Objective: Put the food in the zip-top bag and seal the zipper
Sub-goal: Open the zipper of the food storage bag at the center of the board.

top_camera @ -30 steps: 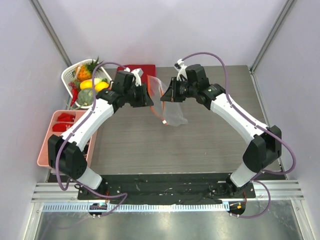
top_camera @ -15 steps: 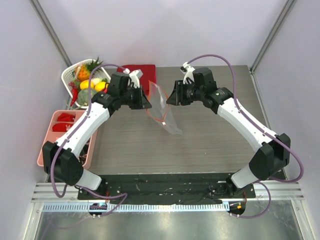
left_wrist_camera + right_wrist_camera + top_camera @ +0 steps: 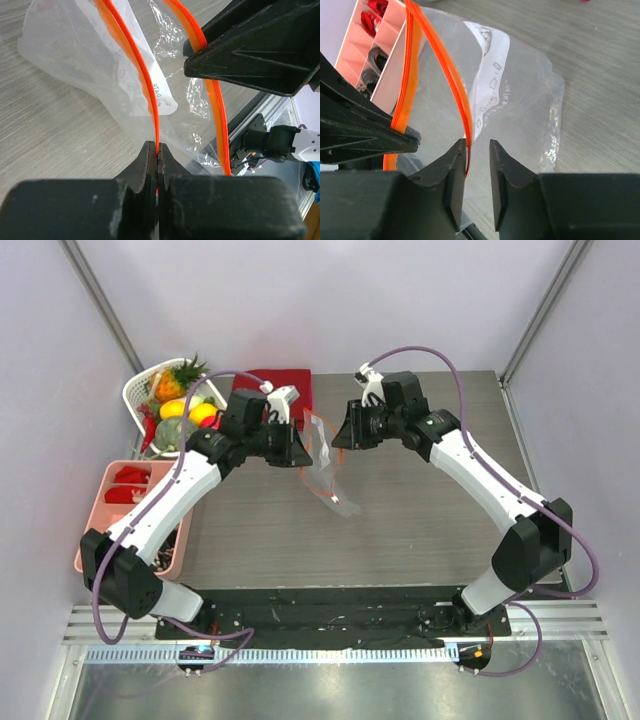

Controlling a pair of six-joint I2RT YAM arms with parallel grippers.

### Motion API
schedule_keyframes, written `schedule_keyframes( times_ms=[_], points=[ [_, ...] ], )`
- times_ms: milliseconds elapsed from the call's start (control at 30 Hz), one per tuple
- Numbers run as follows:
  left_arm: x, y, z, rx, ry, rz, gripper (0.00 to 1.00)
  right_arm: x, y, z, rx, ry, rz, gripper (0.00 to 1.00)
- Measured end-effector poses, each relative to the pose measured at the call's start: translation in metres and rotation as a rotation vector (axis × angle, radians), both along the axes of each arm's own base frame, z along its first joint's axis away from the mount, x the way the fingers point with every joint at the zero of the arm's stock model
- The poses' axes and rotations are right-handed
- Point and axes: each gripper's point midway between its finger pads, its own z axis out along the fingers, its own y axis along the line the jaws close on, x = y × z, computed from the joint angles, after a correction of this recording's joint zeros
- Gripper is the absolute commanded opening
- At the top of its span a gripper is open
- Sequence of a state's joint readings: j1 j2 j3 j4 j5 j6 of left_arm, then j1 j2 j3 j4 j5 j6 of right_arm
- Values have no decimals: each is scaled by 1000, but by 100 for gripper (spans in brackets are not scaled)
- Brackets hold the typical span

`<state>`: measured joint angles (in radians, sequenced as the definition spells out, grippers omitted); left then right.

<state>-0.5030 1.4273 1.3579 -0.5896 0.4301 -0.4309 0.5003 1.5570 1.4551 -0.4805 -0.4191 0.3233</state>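
Note:
The clear zip-top bag (image 3: 328, 472) hangs above the table between my two grippers, mouth up. My left gripper (image 3: 299, 451) is shut on one side of its orange-red zipper (image 3: 150, 90), pinched at the fingertips in the left wrist view (image 3: 157, 150). My right gripper (image 3: 341, 432) is open by a narrow gap in the right wrist view (image 3: 477, 150); the zipper's other side (image 3: 460, 95) lies against its left finger (image 3: 455, 160). The bag (image 3: 515, 105) looks empty. The food (image 3: 185, 412), yellow citrus and a green melon among it, lies in a white basket (image 3: 135, 392) at the far left.
A folded dark red cloth (image 3: 290, 382) lies behind the left gripper. A pink compartment tray (image 3: 92, 540) with small items stands at the left edge and shows in the right wrist view (image 3: 380, 50). Grey walls close in both sides.
My left gripper has moved right and nearer, and the right gripper has shifted slightly right. The bag now hangs lower between them with its mouth spread.

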Motion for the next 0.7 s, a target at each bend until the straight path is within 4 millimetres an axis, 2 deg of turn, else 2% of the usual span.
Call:
schedule_keyframes(
  times_ms=[100, 233, 300, 433, 500, 533, 600, 633, 700],
  points=[
    [0, 3, -2, 7, 11, 4, 0, -5, 2, -5, -1, 23, 35, 1],
    [9, 14, -3, 13, 10, 37, 0, -12, -1, -10, -19, 40, 64, 1],
    [19, 29, -5, 26, 9, 81, 0, -15, -6, -13, -37, 49, 67, 1],
    [43, 72, -16, 109, -3, 225, 2, -17, -28, -14, -88, 51, 41, 1],
    [49, 84, -21, 140, 0, 263, 12, -21, -38, -9, -106, 34, 33, 1],
    [50, 85, -24, 145, 5, 262, 23, -23, -39, -5, -107, 21, 37, 1],
    [50, 82, -31, 161, 14, 243, 32, -28, -42, 1, -114, 4, 41, 1],
    [49, 80, -34, 165, 24, 232, 47, -31, -42, 3, -116, -2, 44, 1],
    [48, 77, -39, 162, 37, 209, 59, -33, -45, 6, -117, -8, 36, 1]
  ],
)
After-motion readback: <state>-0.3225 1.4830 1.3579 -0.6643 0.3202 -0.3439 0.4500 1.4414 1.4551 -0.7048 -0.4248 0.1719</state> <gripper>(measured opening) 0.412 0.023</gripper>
